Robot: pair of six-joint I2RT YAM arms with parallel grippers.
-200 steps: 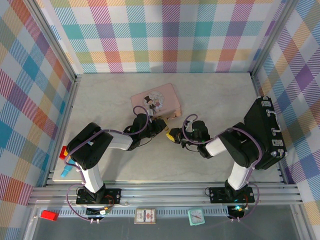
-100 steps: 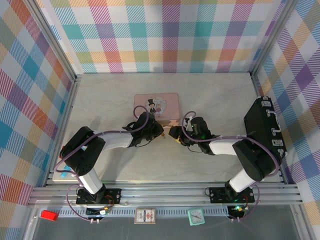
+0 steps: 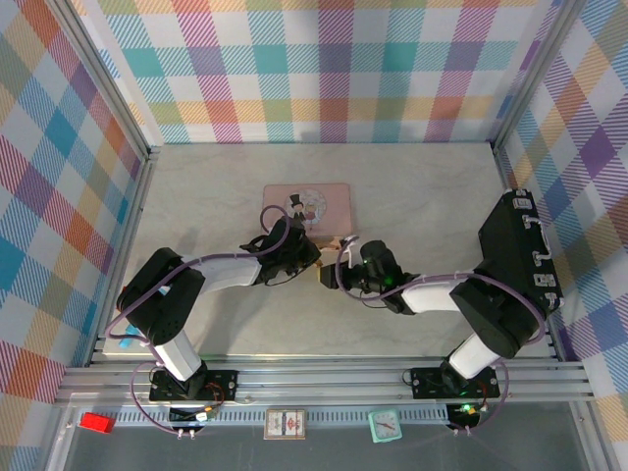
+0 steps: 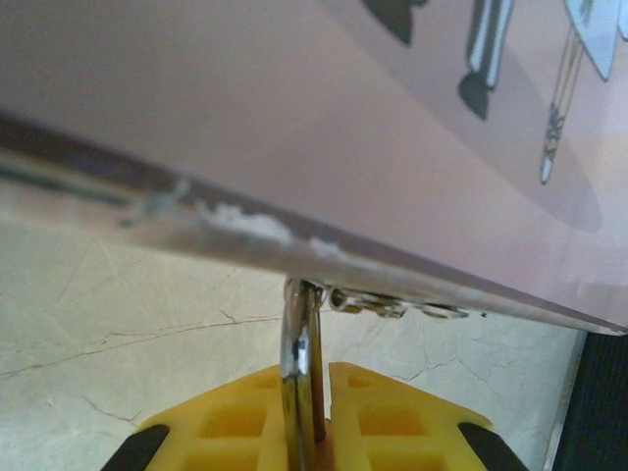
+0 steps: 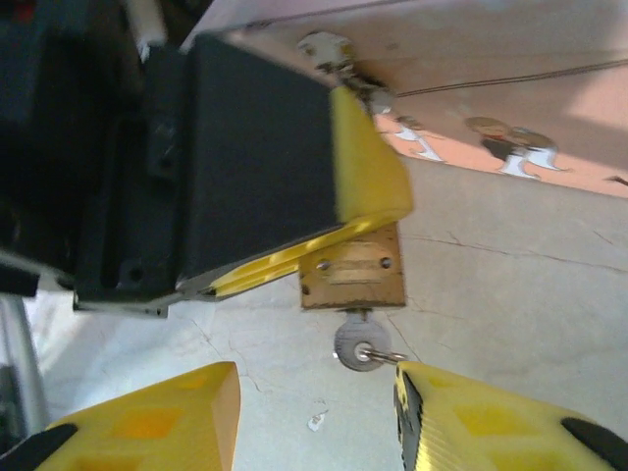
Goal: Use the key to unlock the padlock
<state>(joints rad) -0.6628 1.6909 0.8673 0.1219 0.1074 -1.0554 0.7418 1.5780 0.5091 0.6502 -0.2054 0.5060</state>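
We start at the left gripper (image 4: 306,417), whose yellow pads are pressed together on the small brass-gold padlock (image 5: 351,278). They pinch its flat body, so that the thin silvery shackle (image 4: 299,363) rises straight out from between the fingertips. Just beyond those fingertips the shackle hooks through a small metal clasp on the edge of the pink rectangular tin with cartoon figures on its lid (image 4: 294,118). We judge that this grip is there to steady the lock against the tin, so that it cannot swing or twist when the key is turned. In the right wrist view, the lock body sticks out below the left gripper's pad, with its keyhole end facing the other arm. The tiny grey metal key (image 5: 357,345) is already seated in that keyhole. Its round head and a small ring hang free just above the pale marbled table (image 5: 510,294). The right gripper (image 5: 316,388) has its yellow fingers spread wide. The key head sits just ahead of the gap between them, nearer the right-hand finger, and neither finger touches it. We take this as lining up to close on the key head and turn it, and the lock looks not yet opened.
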